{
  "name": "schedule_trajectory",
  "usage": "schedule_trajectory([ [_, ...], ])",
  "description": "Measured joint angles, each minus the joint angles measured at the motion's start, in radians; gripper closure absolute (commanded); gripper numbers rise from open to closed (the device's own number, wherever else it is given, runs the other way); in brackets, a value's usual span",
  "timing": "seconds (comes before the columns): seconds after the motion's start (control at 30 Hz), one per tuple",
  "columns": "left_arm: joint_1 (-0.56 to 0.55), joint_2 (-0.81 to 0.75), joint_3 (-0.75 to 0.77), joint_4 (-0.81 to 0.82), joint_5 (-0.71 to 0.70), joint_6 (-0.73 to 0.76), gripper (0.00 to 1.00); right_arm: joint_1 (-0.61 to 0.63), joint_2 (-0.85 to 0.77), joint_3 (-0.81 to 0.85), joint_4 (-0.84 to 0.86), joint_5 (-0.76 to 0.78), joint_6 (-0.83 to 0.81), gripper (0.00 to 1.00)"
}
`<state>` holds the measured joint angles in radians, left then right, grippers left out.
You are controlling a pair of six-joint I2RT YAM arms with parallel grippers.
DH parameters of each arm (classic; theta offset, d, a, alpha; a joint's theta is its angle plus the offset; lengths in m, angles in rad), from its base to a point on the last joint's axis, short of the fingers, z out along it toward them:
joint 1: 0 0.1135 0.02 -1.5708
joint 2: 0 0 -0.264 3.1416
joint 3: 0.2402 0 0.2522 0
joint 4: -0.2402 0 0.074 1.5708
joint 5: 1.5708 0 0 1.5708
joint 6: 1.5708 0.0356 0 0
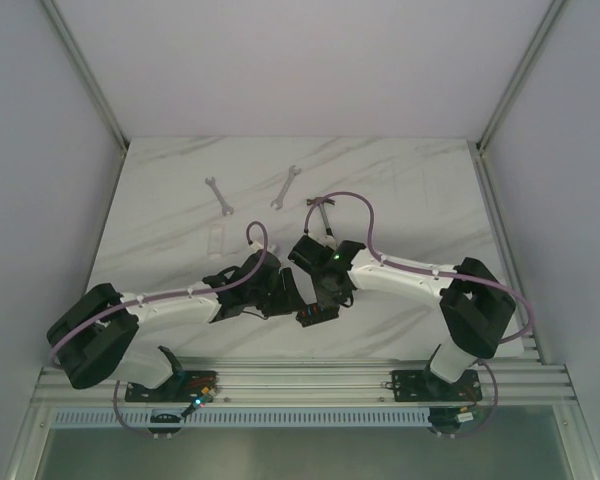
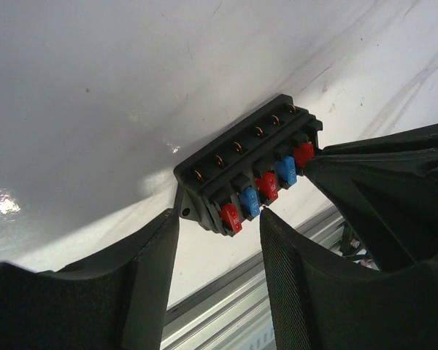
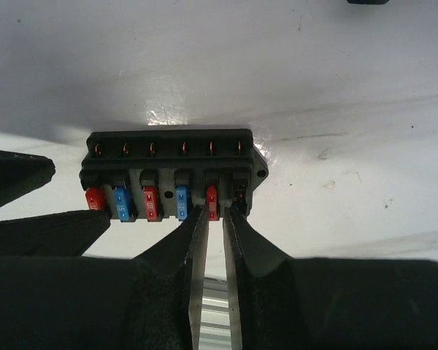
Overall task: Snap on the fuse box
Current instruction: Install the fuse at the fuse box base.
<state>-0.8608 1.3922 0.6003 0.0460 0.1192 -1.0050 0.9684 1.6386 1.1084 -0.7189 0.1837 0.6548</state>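
The fuse box [image 3: 168,157] is pictured on the table [image 3: 336,87] near its front edge, flanked at one end by the open left end effector [image 2: 219,216], apparently for steadying. The right end effector [image 3: 213,213] is narrowed about a red fuse [image 3: 212,198]; a grip cannot be confirmed.

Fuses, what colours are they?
Small plastic fuses in the black fuse box: red and blue; right wrist view.

Two wrenches lie flat on the white marble worktop [image 1: 410,190], toward its far edge, left of centre: the left wrench [image 1: 218,196] and the right wrench [image 1: 286,186], apart. An aluminium rail [image 1: 310,380] borders the near edge.
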Motion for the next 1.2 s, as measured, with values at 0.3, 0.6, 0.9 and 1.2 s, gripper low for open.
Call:
schedule_trajectory([
  [0.3, -0.003, 0.011, 0.000, 0.003, 0.000, 0.000, 0.48, 0.000, 0.005, 0.009, 0.003, 0.001, 0.000, 0.74],
  [0.6, -0.003, 0.041, 0.001, 0.007, 0.004, -0.009, 0.52, 0.000, 0.006, 0.014, 0.006, 0.005, 0.000, 0.79],
  [0.9, -0.003, 0.041, 0.001, 0.010, 0.004, -0.012, 0.53, 0.000, 0.040, 0.014, 0.018, 0.005, -0.004, 0.86],
  [1.2, -0.003, 0.041, 0.001, 0.010, 0.004, -0.012, 0.54, 0.000, 0.045, 0.015, 0.020, 0.002, -0.012, 1.00],
])
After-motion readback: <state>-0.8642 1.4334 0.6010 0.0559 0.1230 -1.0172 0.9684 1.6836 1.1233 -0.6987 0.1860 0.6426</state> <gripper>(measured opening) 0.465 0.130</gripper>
